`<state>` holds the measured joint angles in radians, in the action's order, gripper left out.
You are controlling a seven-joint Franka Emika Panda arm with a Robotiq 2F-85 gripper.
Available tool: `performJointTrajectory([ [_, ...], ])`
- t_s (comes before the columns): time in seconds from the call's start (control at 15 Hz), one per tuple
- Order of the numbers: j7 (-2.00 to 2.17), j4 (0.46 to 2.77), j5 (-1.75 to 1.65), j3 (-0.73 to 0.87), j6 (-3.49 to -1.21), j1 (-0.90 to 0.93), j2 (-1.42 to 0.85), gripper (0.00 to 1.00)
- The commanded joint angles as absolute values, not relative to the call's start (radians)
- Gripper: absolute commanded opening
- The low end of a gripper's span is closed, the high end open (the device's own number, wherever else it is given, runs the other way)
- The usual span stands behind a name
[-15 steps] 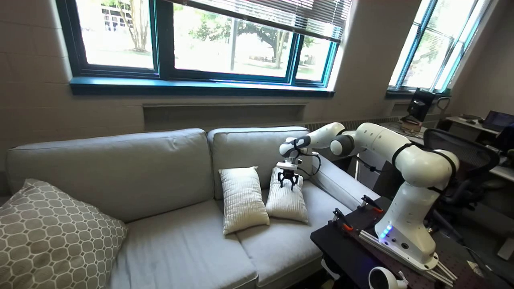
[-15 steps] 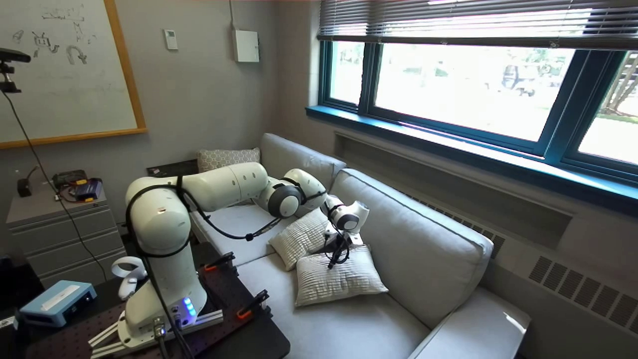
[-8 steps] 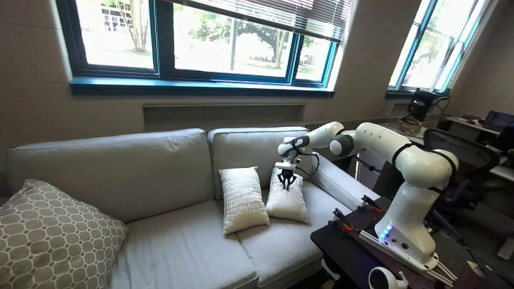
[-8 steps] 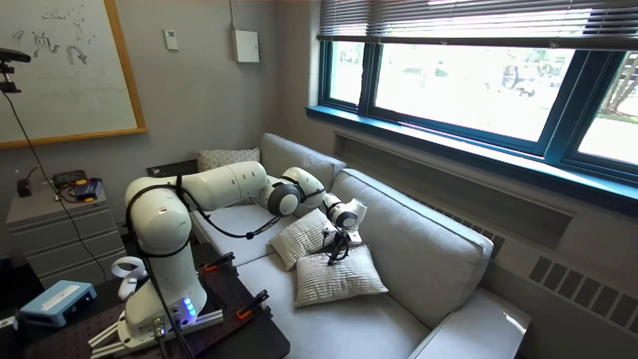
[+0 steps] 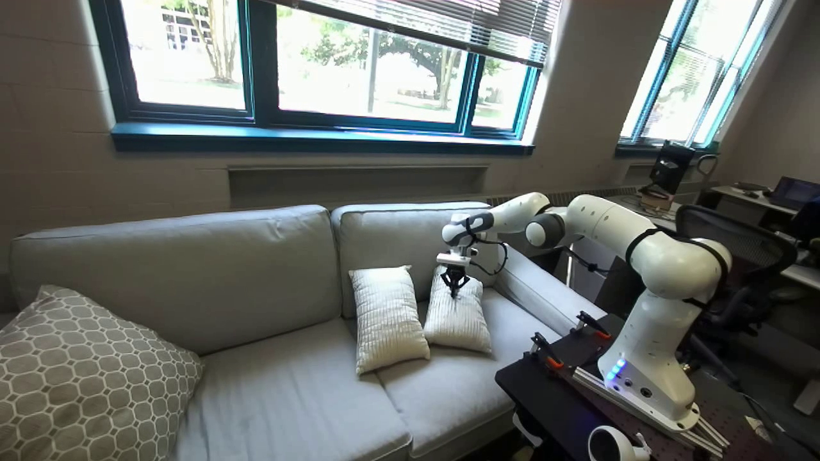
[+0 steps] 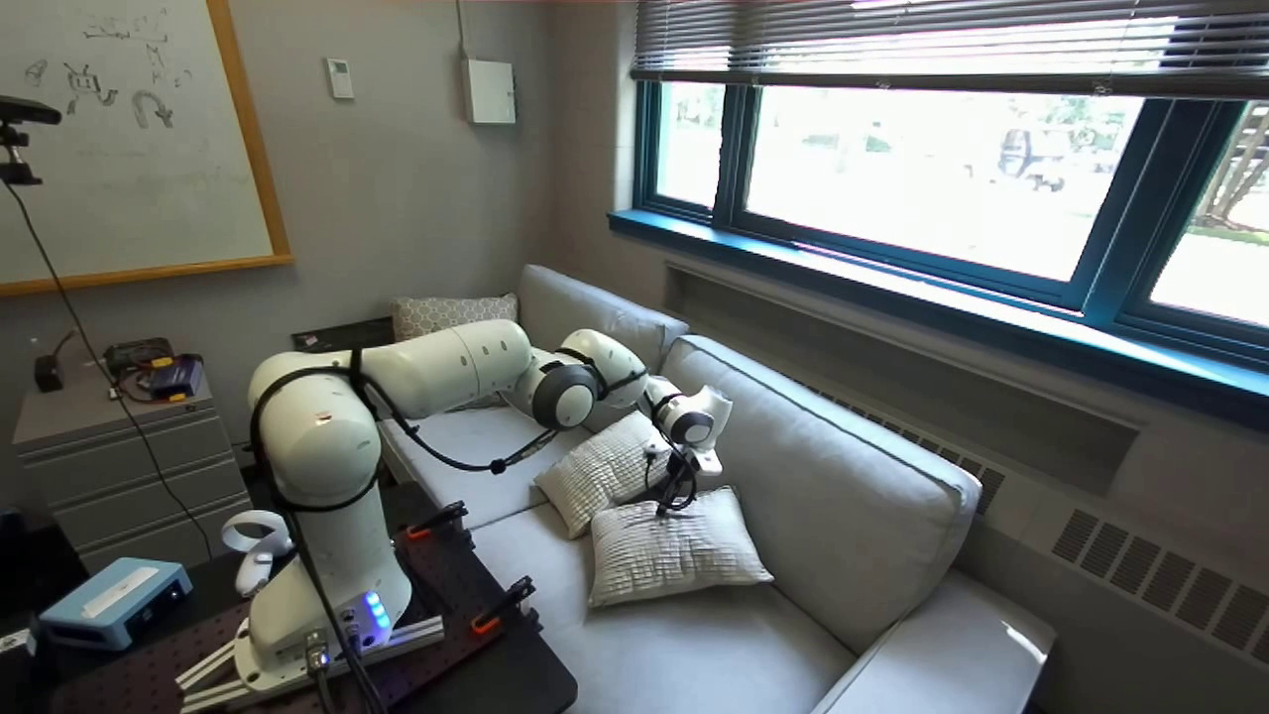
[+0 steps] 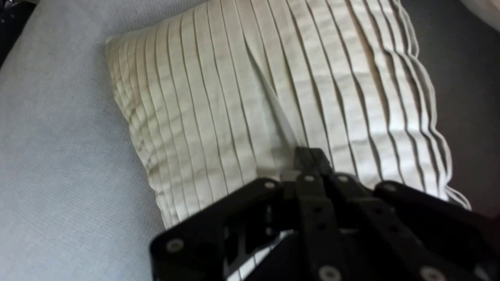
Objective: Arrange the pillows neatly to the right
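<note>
Now the gripper, squeezed together, pinches a fold of the pleated cream pillow, maybe to tug it neat; it lies on the sofa between its twin and the armrest.

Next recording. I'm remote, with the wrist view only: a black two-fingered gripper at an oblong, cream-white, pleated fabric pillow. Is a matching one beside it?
Observer: Yes. In both exterior views, a second oblong, cream-white, pleated pillow is beside your pillow, the one under the black two-fingered gripper.
Operator: Any differently patterned pillow?
Observer: One: a larger beige pillow with a pale lattice print, at the other end of the long grey fabric sofa.
Operator: And where does the arm stand?
Observer: Its smooth white base stands on a flat black tabletop in front of the sofa.
</note>
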<state>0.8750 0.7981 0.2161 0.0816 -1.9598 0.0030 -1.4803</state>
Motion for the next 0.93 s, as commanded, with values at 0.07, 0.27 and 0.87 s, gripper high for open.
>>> performJointTrajectory([
  [0.07,0.883,0.668,0.184,0.062,-1.916,0.015,-1.474,0.35],
  [0.27,0.881,0.606,0.154,0.062,-1.915,0.048,-1.467,0.57],
  [0.87,0.88,0.607,0.14,0.05,-1.92,0.057,-1.467,0.89],
])
